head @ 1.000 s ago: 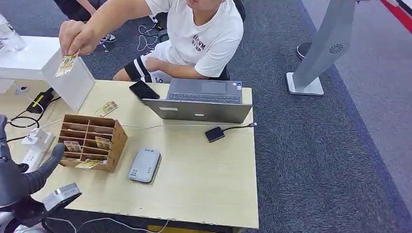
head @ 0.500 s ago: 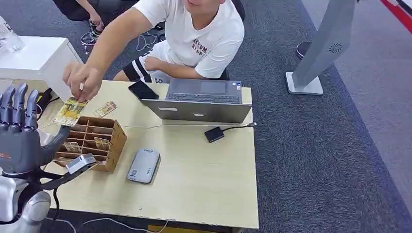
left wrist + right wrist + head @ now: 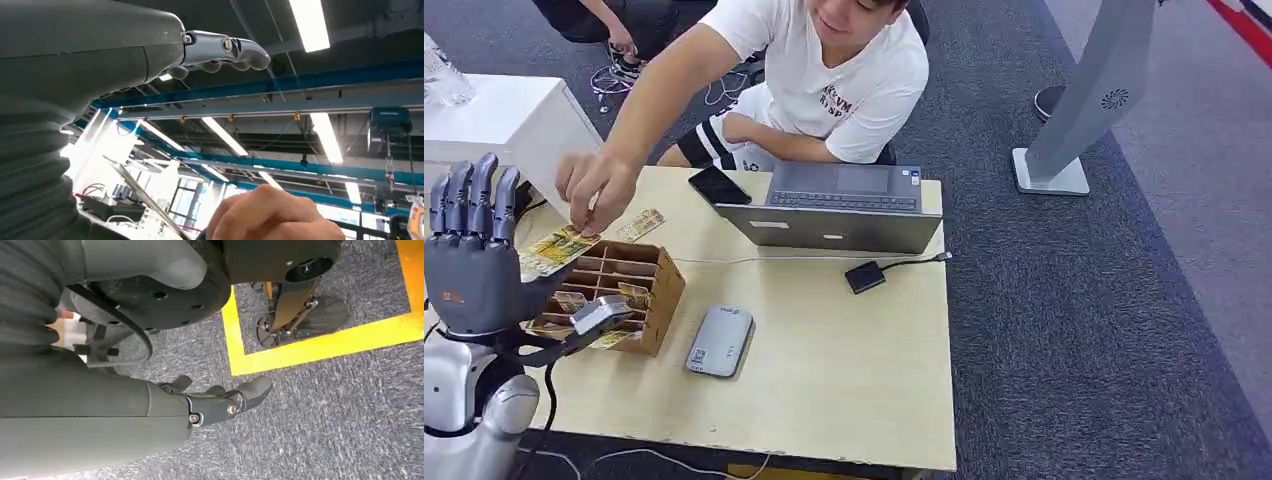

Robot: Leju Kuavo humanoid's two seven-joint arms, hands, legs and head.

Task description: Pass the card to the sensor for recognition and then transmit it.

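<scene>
Left hand (image 3: 469, 255) is raised at the table's left end, palm toward the table, fingers (image 3: 476, 200) straight up and apart, holding nothing. A person's hand (image 3: 594, 185) reaches across from the far side and pinches a yellowish card (image 3: 556, 248), holding it just beside the robot's palm; whether card and palm touch can't be told. In the left wrist view the person's knuckles (image 3: 270, 215) sit near the grey hand (image 3: 150, 50) under ceiling lights. The card hangs over the far-left corner of a wooden slotted card box (image 3: 656, 285), which lies on the light wood table (image 3: 844, 370); a few more cards (image 3: 634, 295) sit in its compartments and another loose card (image 3: 642, 224) lies on the table behind the box. A small grey sensor unit (image 3: 721, 341) lies flat just right of the box, apart from it. Further back: an open grey laptop (image 3: 839, 205) with a black phone (image 3: 720, 185) beside it, and a small black adapter (image 3: 865, 276) on a cable. The person in a white T-shirt (image 3: 844, 80) sits behind the table. The right hand (image 3: 220, 400) hangs low over grey carpet near a yellow floor line (image 3: 320, 342), fingers loosely curved and apart, nothing in it.
</scene>
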